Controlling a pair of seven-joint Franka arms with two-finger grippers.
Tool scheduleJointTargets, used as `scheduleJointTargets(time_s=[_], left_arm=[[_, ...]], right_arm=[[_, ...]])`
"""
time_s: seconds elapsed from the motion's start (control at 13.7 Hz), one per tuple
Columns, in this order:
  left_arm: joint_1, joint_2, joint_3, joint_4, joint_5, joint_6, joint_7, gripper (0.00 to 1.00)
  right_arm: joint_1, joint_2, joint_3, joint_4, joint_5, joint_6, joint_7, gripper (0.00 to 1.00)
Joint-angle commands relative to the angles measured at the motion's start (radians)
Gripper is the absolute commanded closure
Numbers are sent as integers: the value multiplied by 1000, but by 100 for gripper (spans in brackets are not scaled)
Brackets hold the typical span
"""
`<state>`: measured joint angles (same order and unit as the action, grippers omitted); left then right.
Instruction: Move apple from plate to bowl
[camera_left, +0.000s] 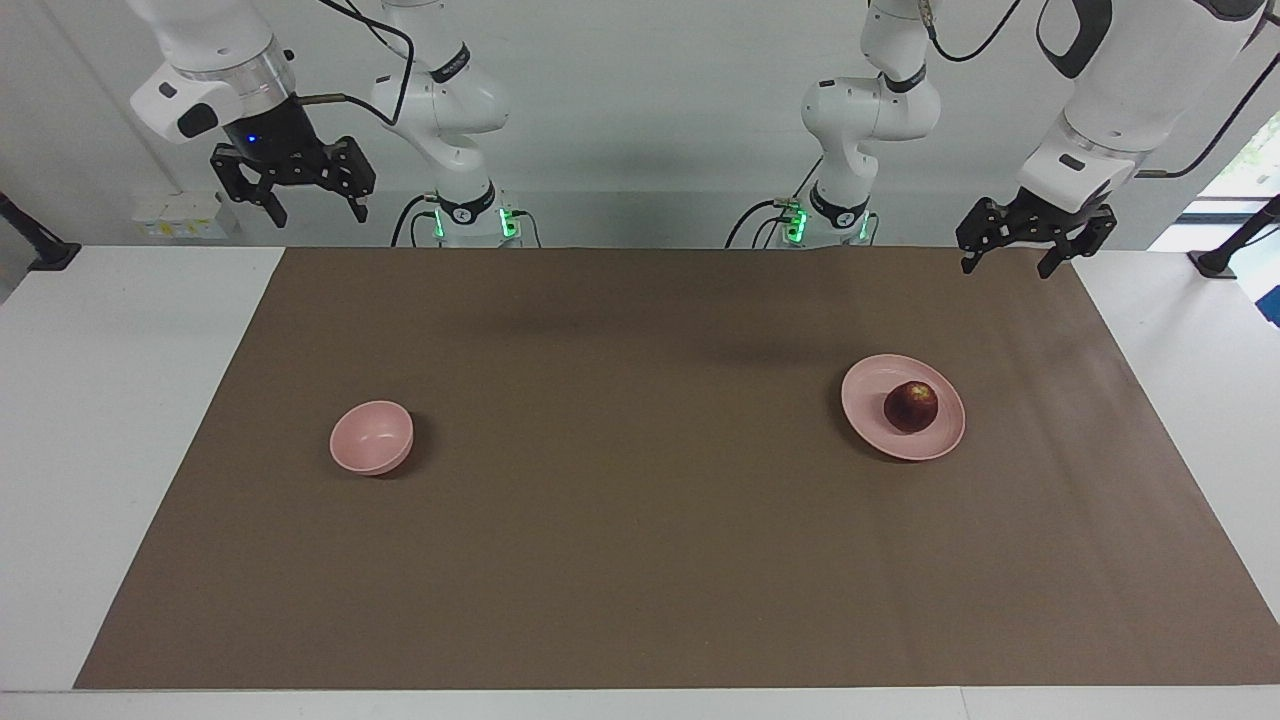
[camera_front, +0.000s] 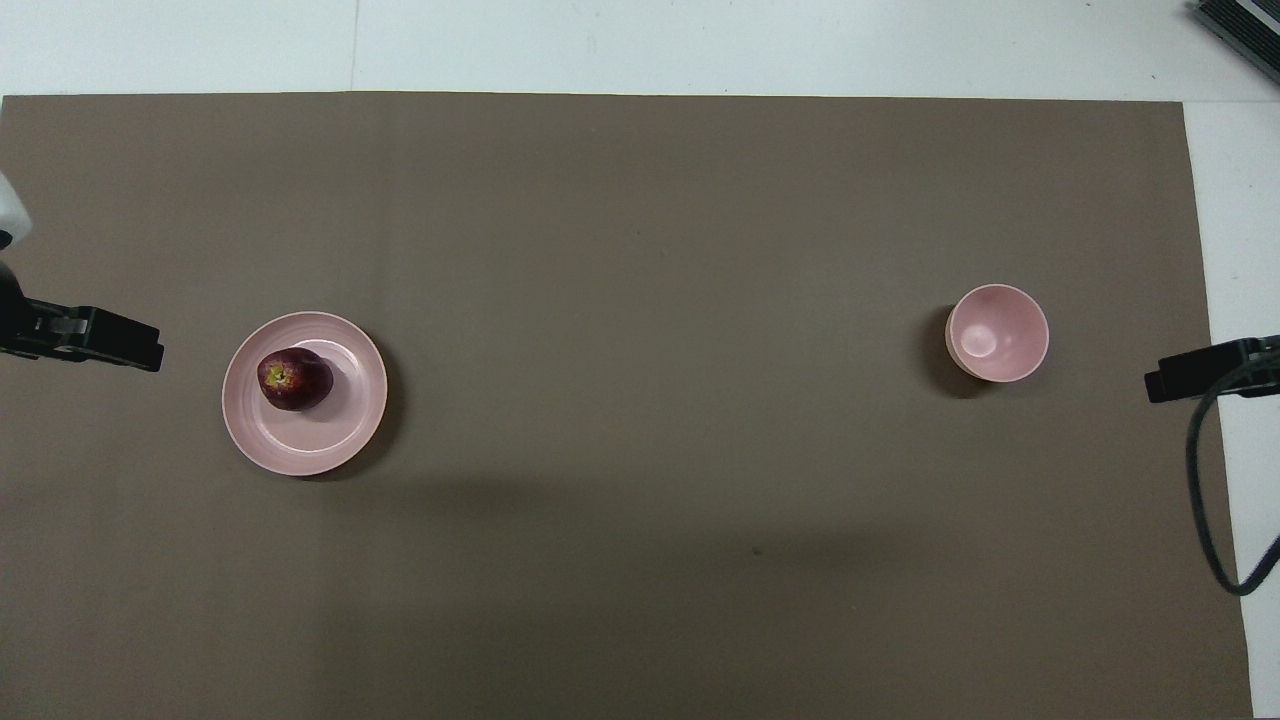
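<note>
A matt brown mat (camera_left: 640, 520), paper-like and smooth with faint creases, covers most of the white, smooth desk (camera_left: 110, 400). On the mat, the plate (camera_left: 870, 425) and the bowl (camera_left: 372, 437) look like pale pink plastic with a soft satin sheen; fine concentric ridges ring the plate's rim. The apple (camera_left: 911, 406) on the plate has dark red, slightly glossy skin. Above the desk, both arms wear glossy white shells, and the left end effector (camera_left: 1016, 256) and right end effector (camera_left: 314, 204) are matt black.
</note>
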<state>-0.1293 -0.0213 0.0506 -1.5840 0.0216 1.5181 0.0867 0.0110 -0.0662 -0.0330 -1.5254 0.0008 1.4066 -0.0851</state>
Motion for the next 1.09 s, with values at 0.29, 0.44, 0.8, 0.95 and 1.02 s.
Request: scheduleJointTargets(time_s=[0.29,0.44,0.8,0.95,1.02], left_arm=[[-1,7,-3,-16,-31,-12,-2,0],[-6,7,-3,-43,-31,-6,-2,0],[-10,-16,-5,-204,-31,146,4,0],[-9,-5,-5,-256,-31,238,1,0],[-7,-5,-5,-304,-31,301,13,0]], right_arm=[[-16,9,4,19,18,-24,-13,0],[-14,9,4,19,18,-24,-13,0],[-14,9,4,19,19,-24,-15,0],[-14,9,4,19,19,-24,-15,0],[-14,9,4,19,19,-24,-15,0]])
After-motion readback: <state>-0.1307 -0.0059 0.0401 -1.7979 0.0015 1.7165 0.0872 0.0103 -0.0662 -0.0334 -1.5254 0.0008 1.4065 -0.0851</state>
